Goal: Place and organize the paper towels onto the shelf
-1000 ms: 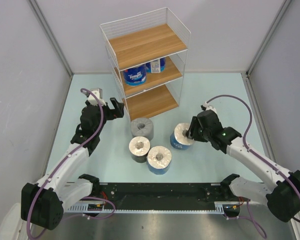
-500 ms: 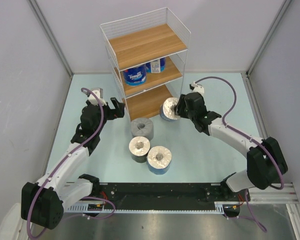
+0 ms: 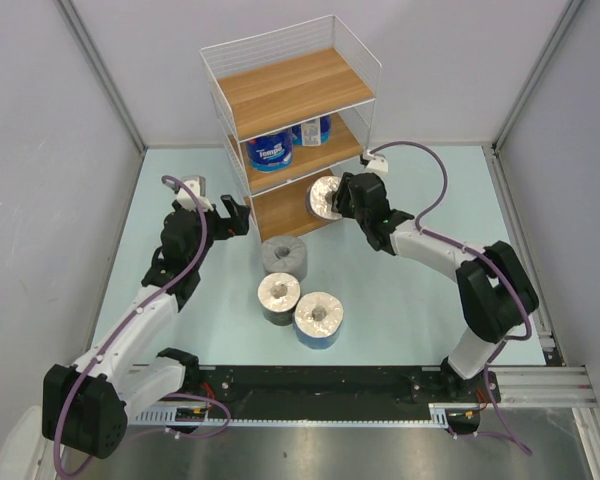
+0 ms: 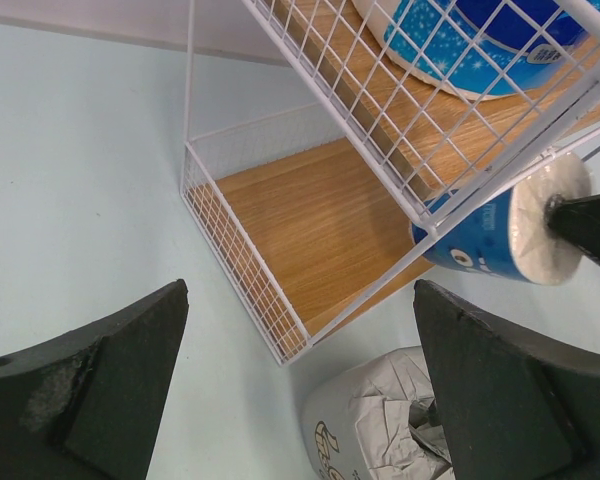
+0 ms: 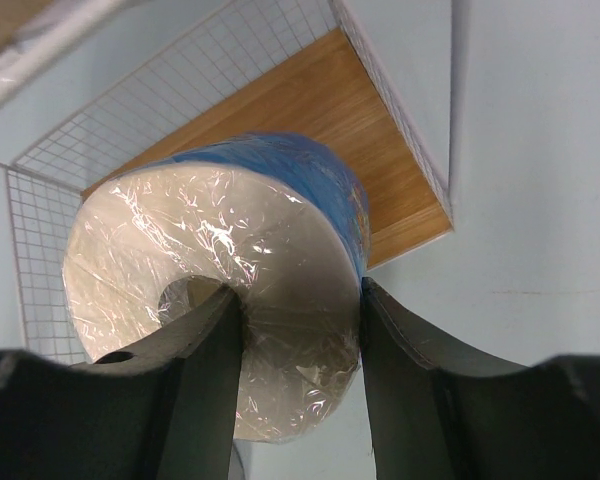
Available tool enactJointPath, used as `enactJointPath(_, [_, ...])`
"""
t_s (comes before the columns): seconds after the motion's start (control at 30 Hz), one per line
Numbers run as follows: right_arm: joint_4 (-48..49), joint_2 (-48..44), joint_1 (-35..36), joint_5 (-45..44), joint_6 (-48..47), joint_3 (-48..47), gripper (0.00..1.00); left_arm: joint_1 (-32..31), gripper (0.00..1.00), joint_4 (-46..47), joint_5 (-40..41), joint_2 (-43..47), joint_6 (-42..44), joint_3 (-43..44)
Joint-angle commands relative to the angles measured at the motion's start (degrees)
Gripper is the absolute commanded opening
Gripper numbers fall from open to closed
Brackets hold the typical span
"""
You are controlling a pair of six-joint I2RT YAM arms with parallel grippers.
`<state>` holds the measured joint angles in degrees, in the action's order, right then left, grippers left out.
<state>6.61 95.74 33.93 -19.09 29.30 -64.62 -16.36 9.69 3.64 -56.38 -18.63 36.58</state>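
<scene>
The shelf [image 3: 290,95] stands at the back with two blue paper towels [image 3: 271,150] on its middle board. My right gripper [image 3: 338,198] is shut on a blue paper towel [image 3: 323,197], one finger in its core and one outside [image 5: 220,250]. It holds the roll in the air at the front right of the bottom board [image 5: 310,110]. A grey roll [image 3: 284,255], a black roll [image 3: 278,297] and a blue roll [image 3: 318,319] stand on the table. My left gripper [image 3: 235,215] is open and empty by the shelf's left front corner [image 4: 280,345].
Grey walls close in the table on the left, back and right. The shelf's top board [image 3: 295,88] carries nothing. The grey roll [image 4: 380,425] lies just below the shelf's front in the left wrist view.
My right gripper has lifted the blue roll off the table at the right and carried it left and back to the front of the shelf's bottom tier. The left arm has stayed still.
</scene>
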Motion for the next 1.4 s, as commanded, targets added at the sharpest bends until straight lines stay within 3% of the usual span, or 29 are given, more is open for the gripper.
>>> enactJointPath(0.0, [7.2,2.5,0.3,-1.9,0.0,-3.8,0.38,0.3,1.0,1.5,-1.0,-0.1,-1.1,2.1])
enactJointPath(0.6, [12.0,8.1,0.3,-1.7,0.1,-4.7,0.48,0.4,1.0,1.6,-1.2,0.3,-1.5,1.8])
enactJointPath(0.83, [13.4,7.9,0.1,-0.2,-0.1,-5.0,0.64,0.3,1.0,1.6,-1.2,0.3,-1.3,2.0])
enactJointPath(1.03, [13.0,4.4,0.3,2.0,-2.1,-4.9,0.69,0.3,1.0,1.6,-1.3,0.1,-1.4,2.1])
enactJointPath(1.37, [-9.1,-9.2,5.8,4.0,-4.4,-0.6,0.75,0.3,1.0,1.6,-1.5,0.5,-1.4,2.1])
